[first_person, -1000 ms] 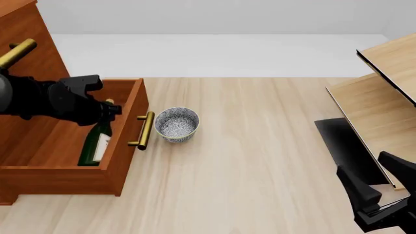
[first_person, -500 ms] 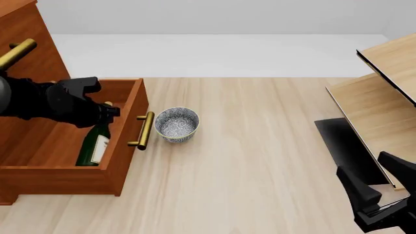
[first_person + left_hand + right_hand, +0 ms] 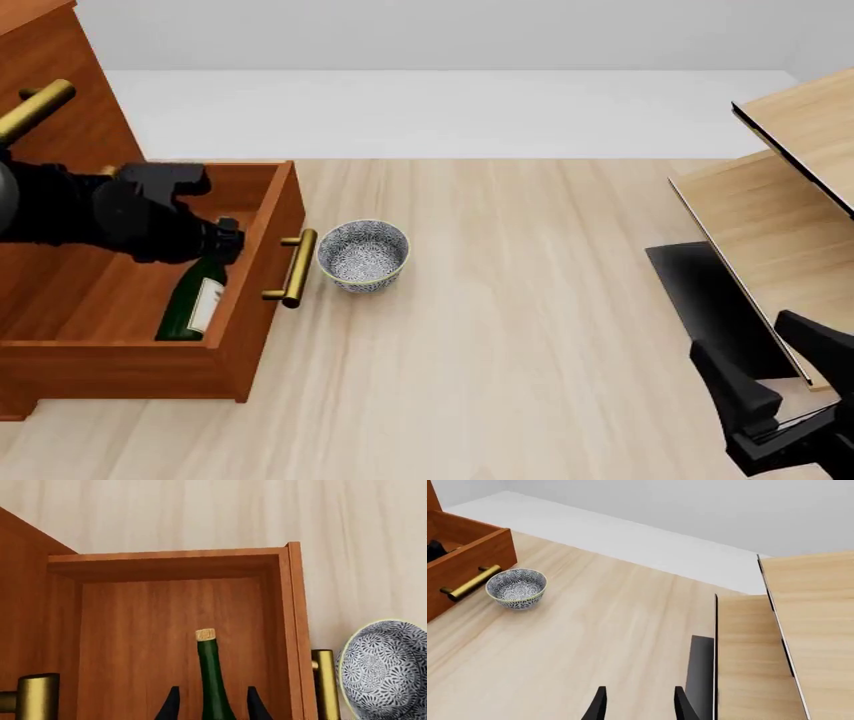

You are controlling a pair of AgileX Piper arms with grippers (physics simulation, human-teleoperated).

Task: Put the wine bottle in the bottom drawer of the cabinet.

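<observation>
Dark-green glass wine bottle with a gold cap lay inside the open reddish-brown wooden bottom drawer, its neck between the left gripper's spread fingers, seemingly unpinched. Just beyond sat a white patterned bowl. The right gripper's fingers stood apart above the light wood tabletop.

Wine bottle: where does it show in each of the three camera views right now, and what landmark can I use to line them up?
Front view: the wine bottle leans inside the open bottom drawer, its neck under the left gripper.
Left wrist view: its neck and gold cap rise between the jaws, over the drawer floor.
Right wrist view: not visible; only the drawer's corner shows.
Shared landmark: the patterned bowl beside the drawer's brass handle.
</observation>
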